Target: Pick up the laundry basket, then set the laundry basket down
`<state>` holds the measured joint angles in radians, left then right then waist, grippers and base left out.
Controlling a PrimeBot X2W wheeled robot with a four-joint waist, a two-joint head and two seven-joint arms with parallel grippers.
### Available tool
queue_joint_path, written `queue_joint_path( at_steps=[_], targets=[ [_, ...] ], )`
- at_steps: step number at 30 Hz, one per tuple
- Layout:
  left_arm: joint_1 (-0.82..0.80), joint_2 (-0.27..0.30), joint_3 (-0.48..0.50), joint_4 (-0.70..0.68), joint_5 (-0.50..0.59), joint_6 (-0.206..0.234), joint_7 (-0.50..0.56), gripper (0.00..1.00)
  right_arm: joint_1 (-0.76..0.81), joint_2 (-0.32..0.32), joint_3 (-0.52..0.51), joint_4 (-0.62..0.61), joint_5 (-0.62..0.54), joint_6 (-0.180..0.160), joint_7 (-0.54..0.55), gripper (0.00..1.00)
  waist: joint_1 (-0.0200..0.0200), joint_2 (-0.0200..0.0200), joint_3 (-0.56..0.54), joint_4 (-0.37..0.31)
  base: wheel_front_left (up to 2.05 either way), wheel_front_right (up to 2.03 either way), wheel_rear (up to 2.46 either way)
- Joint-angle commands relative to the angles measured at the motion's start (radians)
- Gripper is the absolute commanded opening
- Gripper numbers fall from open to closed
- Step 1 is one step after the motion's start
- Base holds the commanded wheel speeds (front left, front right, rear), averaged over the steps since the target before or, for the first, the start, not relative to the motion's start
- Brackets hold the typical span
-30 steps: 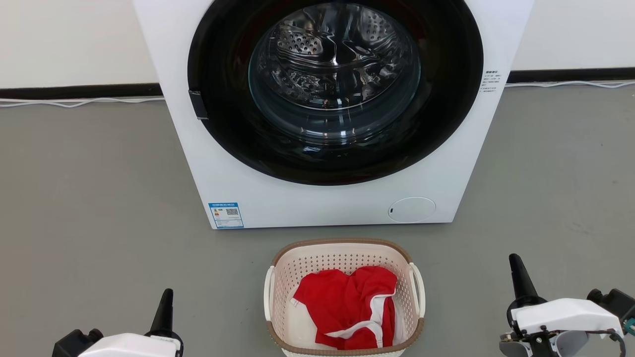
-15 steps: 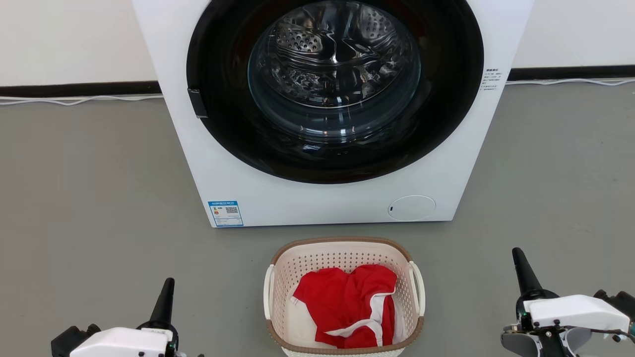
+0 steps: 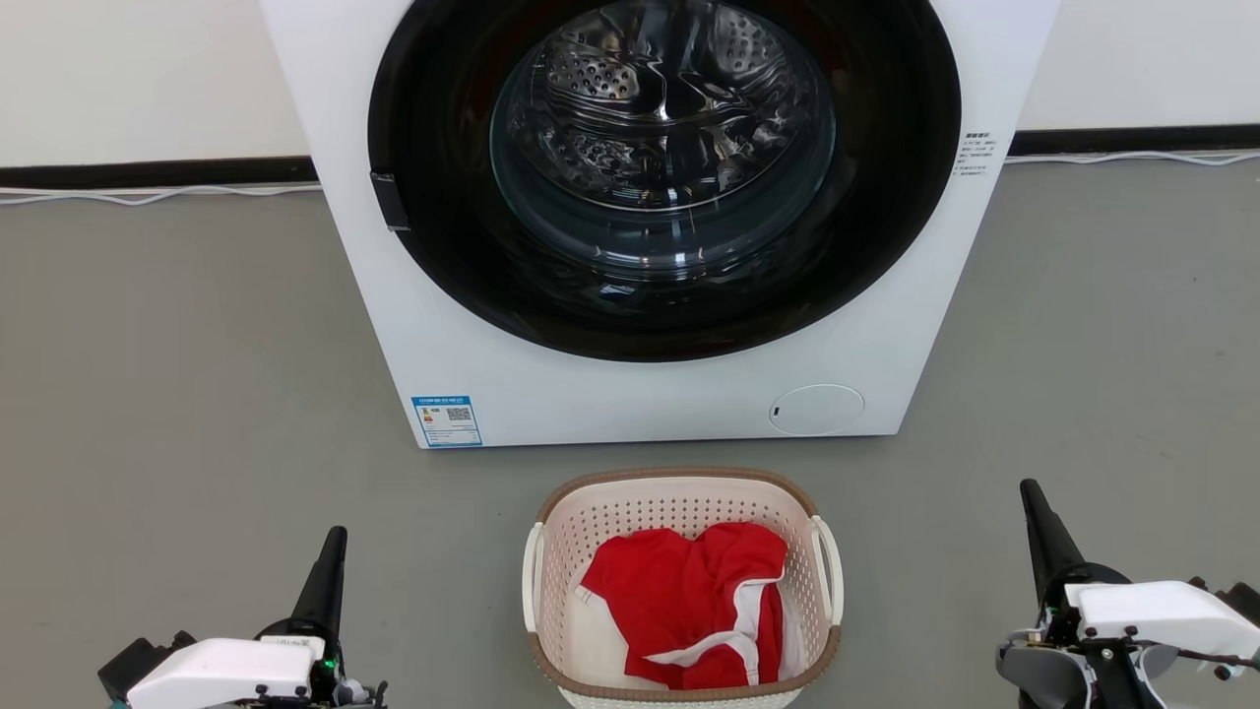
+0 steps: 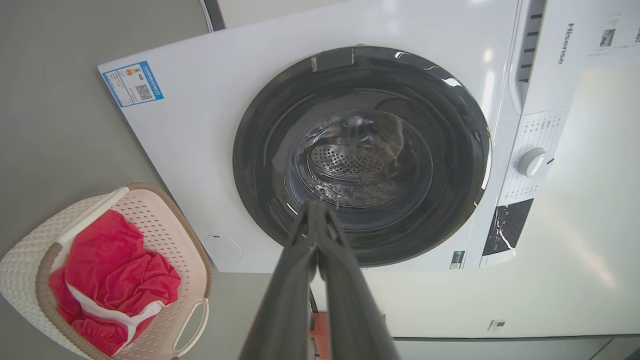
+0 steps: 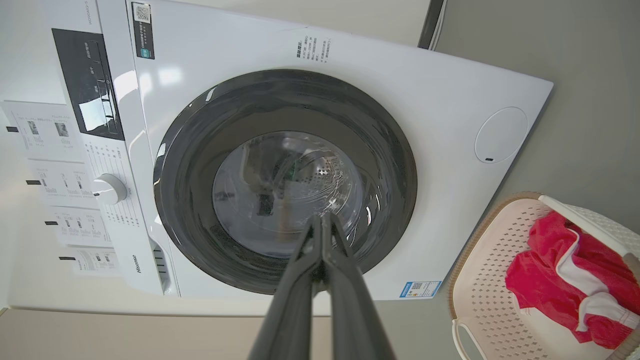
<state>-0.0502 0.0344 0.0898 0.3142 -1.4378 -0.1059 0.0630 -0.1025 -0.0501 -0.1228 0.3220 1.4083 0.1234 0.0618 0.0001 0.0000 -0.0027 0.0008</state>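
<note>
Head view: our left claw (image 3: 335, 542) and right claw (image 3: 1031, 492) are both pressed shut on nothing, tips crept slightly forward over the last second, and the camera nudged too. Laundry basket (image 3: 679, 512) stands on the floor (image 3: 197, 394) between the claws, well apart from each, red garment (image 3: 689, 611) inside and washing machine (image 3: 640, 394) beyond the tips. We judge there's no grip, which fits nearing the pick or idling after set-down.
</note>
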Motion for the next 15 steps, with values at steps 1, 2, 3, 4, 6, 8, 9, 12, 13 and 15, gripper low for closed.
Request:
queue_joint_path(
  at_steps=[1, 2, 3, 4, 6, 8, 9, 12, 13, 15],
  targets=[
    [-0.051, 0.013, 0.022, -0.034, -0.021, -0.011, 0.010, 0.00, -0.009, -0.003, 0.017, -0.039, 0.024, 0.007, 0.011, 0.00, 0.0000, 0.0000, 0.000, 0.000, 0.00, 0.00, 0.00],
    [-0.051, 0.014, 0.022, -0.037, -0.032, -0.012, 0.013, 0.00, -0.009, -0.002, 0.017, -0.042, 0.037, 0.007, 0.014, 0.00, 0.0000, 0.0000, 0.001, 0.000, 0.00, 0.00, 0.00],
    [-0.052, 0.014, 0.022, -0.039, -0.042, -0.013, 0.015, 0.00, -0.009, -0.002, 0.016, -0.045, 0.050, 0.007, 0.017, 0.00, 0.0000, 0.0000, 0.001, 0.000, 0.00, 0.00, 0.00],
    [-0.052, 0.014, 0.022, -0.042, -0.053, -0.014, 0.018, 0.00, -0.008, -0.002, 0.015, -0.048, 0.062, 0.007, 0.020, 0.00, 0.0000, 0.0000, 0.001, 0.000, 0.00, 0.00, 0.00],
    [-0.053, 0.014, 0.023, -0.047, -0.075, -0.016, 0.024, 0.00, -0.008, -0.002, 0.014, -0.053, 0.088, 0.007, 0.026, 0.00, 0.0000, 0.0000, 0.002, 0.000, 0.00, 0.00, 0.00],
    [-0.054, 0.015, 0.023, -0.052, -0.096, -0.018, 0.030, 0.00, -0.007, -0.001, 0.013, -0.059, 0.113, 0.007, 0.032, 0.00, 0.0000, 0.0000, 0.003, 0.000, 0.00, 0.00, 0.00],
    [-0.055, 0.015, 0.023, -0.054, -0.107, -0.019, 0.033, 0.00, -0.007, -0.001, 0.012, -0.061, 0.126, 0.007, 0.035, 0.00, 0.0000, 0.0000, 0.003, 0.000, 0.00, 0.00, 0.00],
    [-0.057, 0.015, 0.024, -0.062, -0.140, -0.022, 0.042, 0.00, -0.006, -0.001, 0.011, -0.069, 0.164, 0.007, 0.043, 0.00, 0.0000, 0.0000, 0.005, -0.001, 0.00, 0.00, 0.00],
    [-0.057, 0.015, 0.024, -0.064, -0.150, -0.023, 0.045, 0.00, -0.006, 0.000, 0.010, -0.072, 0.176, 0.007, 0.046, 0.00, 0.0000, 0.0000, 0.005, -0.001, 0.00, 0.00, 0.00],
    [-0.058, 0.016, 0.024, -0.069, -0.171, -0.025, 0.050, 0.00, -0.005, 0.000, 0.009, -0.077, 0.200, 0.007, 0.052, 0.00, 0.0000, 0.0000, 0.006, -0.001, 0.00, 0.00, 0.00]
  ],
)
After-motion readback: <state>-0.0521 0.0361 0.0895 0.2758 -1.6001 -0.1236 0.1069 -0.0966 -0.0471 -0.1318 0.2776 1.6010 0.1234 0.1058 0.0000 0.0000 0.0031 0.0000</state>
